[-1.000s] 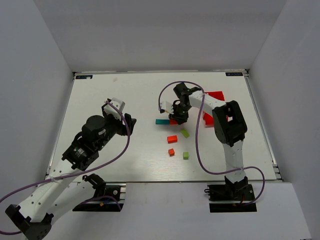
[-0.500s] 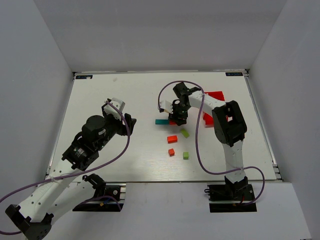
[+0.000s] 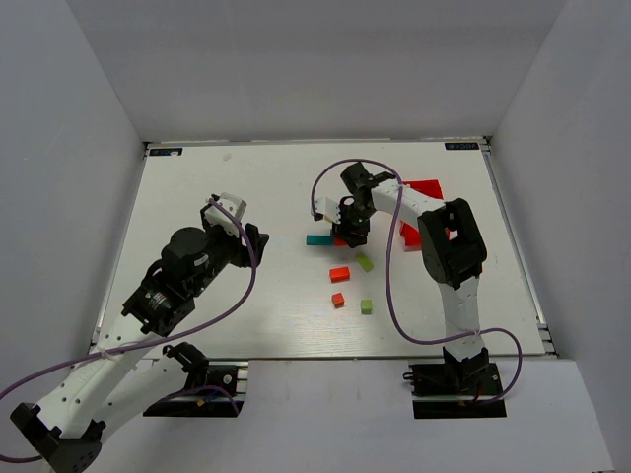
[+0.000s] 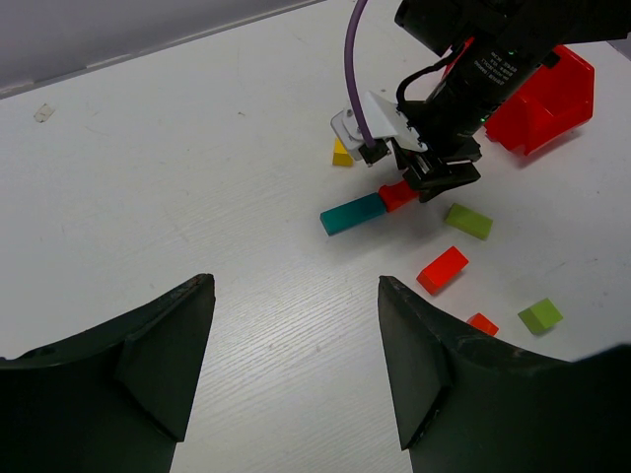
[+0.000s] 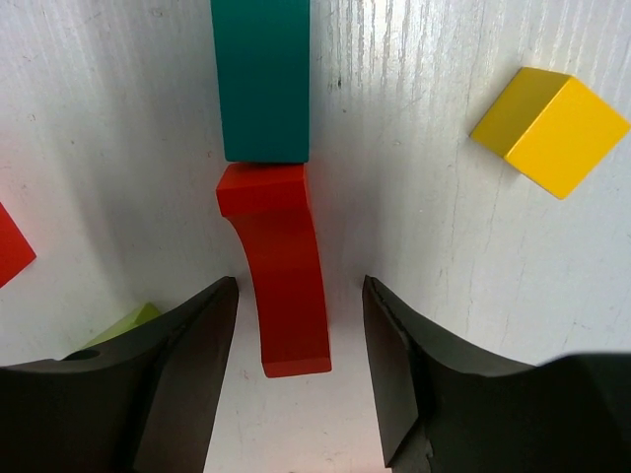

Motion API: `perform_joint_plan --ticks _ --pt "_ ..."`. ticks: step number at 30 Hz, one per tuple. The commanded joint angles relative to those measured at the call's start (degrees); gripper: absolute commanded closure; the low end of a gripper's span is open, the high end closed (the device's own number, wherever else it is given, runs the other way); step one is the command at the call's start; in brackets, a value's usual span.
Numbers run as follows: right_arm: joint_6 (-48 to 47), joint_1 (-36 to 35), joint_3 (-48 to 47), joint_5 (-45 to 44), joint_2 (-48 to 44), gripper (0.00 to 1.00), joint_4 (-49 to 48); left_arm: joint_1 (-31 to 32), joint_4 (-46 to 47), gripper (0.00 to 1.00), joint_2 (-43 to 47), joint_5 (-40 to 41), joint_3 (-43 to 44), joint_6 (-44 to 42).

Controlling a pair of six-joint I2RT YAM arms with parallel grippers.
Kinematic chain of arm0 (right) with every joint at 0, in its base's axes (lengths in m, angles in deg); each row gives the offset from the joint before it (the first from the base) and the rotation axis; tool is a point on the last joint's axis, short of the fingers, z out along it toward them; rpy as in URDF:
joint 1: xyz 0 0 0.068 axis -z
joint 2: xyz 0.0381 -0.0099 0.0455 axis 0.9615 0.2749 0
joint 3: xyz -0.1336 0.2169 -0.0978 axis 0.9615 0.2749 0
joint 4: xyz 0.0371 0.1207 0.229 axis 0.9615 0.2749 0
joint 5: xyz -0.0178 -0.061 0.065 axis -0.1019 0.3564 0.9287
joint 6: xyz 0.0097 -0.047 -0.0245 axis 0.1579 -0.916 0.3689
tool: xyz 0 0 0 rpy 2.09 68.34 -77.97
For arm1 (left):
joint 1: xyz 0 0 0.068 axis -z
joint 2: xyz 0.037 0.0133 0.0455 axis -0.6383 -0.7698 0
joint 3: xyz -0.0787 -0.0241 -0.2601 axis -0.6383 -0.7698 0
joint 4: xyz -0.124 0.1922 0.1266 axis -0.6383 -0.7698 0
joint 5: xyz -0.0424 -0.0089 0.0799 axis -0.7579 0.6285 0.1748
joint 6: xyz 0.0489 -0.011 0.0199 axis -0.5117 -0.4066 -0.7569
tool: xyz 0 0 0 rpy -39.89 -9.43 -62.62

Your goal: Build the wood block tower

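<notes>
A red bar point(image 5: 281, 266) lies flat on the table, end to end with a teal bar point(image 5: 261, 79). My right gripper point(image 5: 296, 374) is open, its fingers on either side of the red bar's near end with a gap on each side. A yellow cube point(image 5: 549, 130) sits apart on the right. From above, the right gripper point(image 3: 347, 235) hangs over the red bar, and the teal bar point(image 3: 317, 239) sticks out to its left. My left gripper point(image 4: 296, 365) is open over bare table, empty. No wood block tower shows; every block lies singly.
Loose blocks lie nearer than the bars: a lime-green block point(image 3: 365, 262), an orange-red block point(image 3: 339, 275), a small orange cube point(image 3: 337, 300) and a lime cube point(image 3: 366, 306). A red bin point(image 3: 426, 187) stands behind the right arm. The left gripper point(image 3: 254, 241) is left of the blocks.
The right gripper's jaws have spread apart around the red bar. Both arms have stayed almost in place.
</notes>
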Motion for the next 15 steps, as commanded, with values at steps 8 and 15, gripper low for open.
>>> perform_joint_plan --ticks 8,15 --pt "2.09 -0.74 1.15 -0.24 2.75 0.47 -0.78 -0.21 0.08 0.23 0.19 -0.01 -0.18 -0.28" --pt "2.27 -0.65 1.06 0.20 2.92 0.54 -0.61 -0.21 0.08 0.23 0.19 -0.01 -0.18 -0.28"
